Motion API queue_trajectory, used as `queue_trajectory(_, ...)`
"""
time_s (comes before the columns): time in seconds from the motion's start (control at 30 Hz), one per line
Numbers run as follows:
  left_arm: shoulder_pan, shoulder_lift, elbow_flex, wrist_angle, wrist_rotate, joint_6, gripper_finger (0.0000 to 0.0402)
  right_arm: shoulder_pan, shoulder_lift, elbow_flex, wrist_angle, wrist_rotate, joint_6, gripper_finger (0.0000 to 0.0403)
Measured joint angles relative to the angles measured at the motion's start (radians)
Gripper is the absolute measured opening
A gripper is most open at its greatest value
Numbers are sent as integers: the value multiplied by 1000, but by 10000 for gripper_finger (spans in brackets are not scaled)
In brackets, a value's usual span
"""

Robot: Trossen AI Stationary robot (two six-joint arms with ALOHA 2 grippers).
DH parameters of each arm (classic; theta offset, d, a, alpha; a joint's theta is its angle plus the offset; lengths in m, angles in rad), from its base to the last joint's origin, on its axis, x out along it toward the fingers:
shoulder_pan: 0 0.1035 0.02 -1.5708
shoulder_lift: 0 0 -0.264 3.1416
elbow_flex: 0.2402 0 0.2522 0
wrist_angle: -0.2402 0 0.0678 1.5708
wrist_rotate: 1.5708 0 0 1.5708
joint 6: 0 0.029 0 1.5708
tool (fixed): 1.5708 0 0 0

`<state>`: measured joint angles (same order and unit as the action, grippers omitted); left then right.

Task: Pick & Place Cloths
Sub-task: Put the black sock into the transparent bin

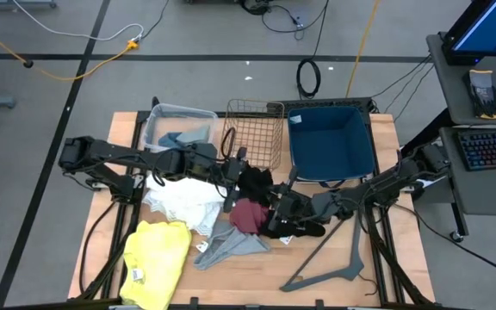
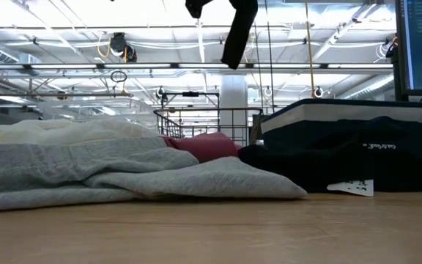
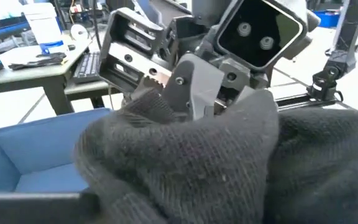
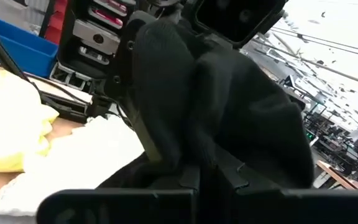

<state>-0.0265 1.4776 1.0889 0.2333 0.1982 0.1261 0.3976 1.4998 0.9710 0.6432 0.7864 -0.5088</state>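
A black cloth (image 1: 255, 181) is held up over the middle of the table between my two arms; in the low view its ends (image 2: 240, 33) hang clear of the table. My right gripper (image 4: 201, 175) is shut on it. My left gripper (image 1: 235, 176) meets it from the opposite side, with the cloth (image 3: 185, 162) bunched over its front. On the table lie a maroon cloth (image 1: 248, 215), a grey cloth (image 1: 231, 245), a white cloth (image 1: 183, 198), a yellow cloth (image 1: 158, 258) and another black piece (image 1: 298, 226). A blue cloth (image 1: 183, 136) lies in the clear bin. My right gripper pinches a bunched fold of the black cloth (image 4: 197, 146) between its two shut fingers. It comes in roughly level from the table's right side. The cloth is lifted clear of the table and hangs slack below the hold.
At the back stand a clear plastic bin (image 1: 158, 116), a wire basket (image 1: 255, 110) and a blue fabric bin (image 1: 364, 138). A grey clothes hanger (image 1: 356, 265) lies at the near right. A desk with a keyboard (image 1: 489, 146) is beyond the table's right edge.
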Motion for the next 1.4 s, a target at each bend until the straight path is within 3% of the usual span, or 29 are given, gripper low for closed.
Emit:
queue_trajectory(0.23,-1,-2,0,-11,12,60,79,3,0,0,-5,0,36,12)
queue_trajectory(0.5,2,1,1,-88,-1,89,70,31,1,0,-132,1,94,18)
queue_trajectory(0.6,9,0,2,-119,-24,81,13,47,1,-1,-190,15,127,24)
queue_trajectory(0.83,27,-1,2,-167,-37,82,8,72,1,-1,-262,14,226,94)
queue_trajectory(1.07,51,0,1,-258,-190,75,8,98,-1,2,-266,-26,259,168)
queue_trajectory(1.4,72,-15,1,-357,-291,62,8,181,0,2,-281,-6,261,201)
